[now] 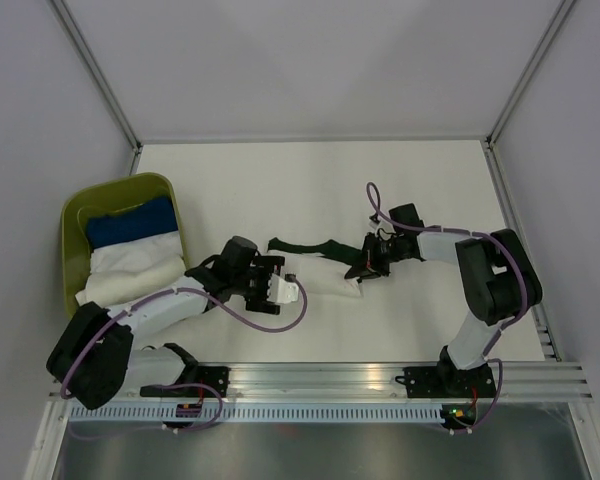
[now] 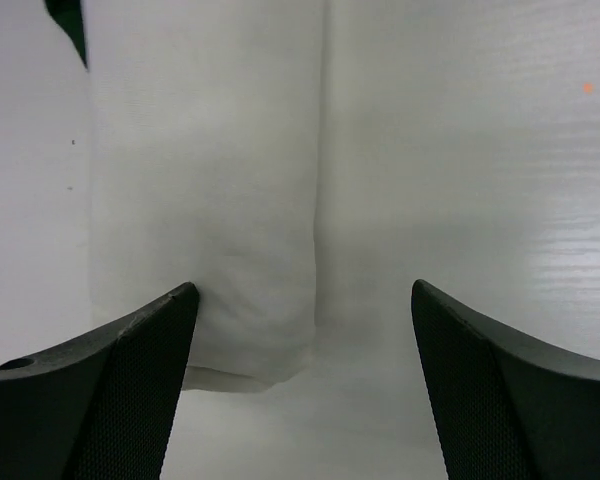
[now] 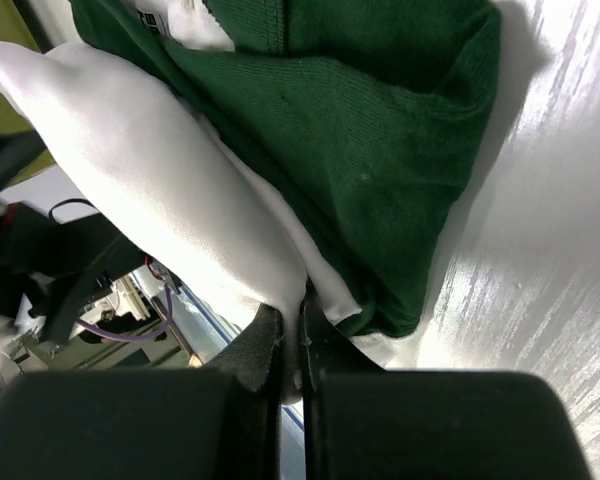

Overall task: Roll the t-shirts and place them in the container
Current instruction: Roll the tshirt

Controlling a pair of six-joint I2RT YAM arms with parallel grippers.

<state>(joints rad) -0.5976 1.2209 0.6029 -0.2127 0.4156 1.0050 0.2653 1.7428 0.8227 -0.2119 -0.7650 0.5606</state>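
Robot lab cell is indicated: white table (image 1: 310, 170) is boxed in by plain walls (image 1: 310, 60) behind and beside it, metal posts (image 1: 98, 78) at its far corners, and a slotted rail (image 1: 320, 378) with cabled arm bases (image 1: 430, 380) at its near edge.

Over on the left of the white table (image 1: 310, 180) sits an olive-green plastic bin (image 1: 130, 181). Inside there's a folded blue cloth (image 1: 130, 225) toward the back and a white cloth (image 1: 130, 268) right in front of it, touching. A metal rail (image 1: 330, 376) runs along the near edge.
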